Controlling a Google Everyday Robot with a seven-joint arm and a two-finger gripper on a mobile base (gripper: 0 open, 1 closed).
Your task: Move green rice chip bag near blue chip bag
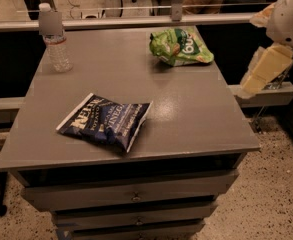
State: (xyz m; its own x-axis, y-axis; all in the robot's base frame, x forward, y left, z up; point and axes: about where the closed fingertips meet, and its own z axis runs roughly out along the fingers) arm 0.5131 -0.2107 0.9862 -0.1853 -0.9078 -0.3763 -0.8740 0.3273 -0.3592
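Observation:
The green rice chip bag [181,46] lies crumpled at the table's far right corner. The blue chip bag [105,121] lies flat on the table's front left part, white lettering up. The two bags are well apart. My gripper [264,72] hangs off the table's right edge, past the green bag and clear of it, below the white arm [290,15]. It holds nothing that I can see.
A clear plastic water bottle [56,40] stands upright at the far left corner of the grey table [196,119]. The table has drawers [136,196] below its front edge. A glass rail [136,19] runs behind it. Speckled floor lies to the right.

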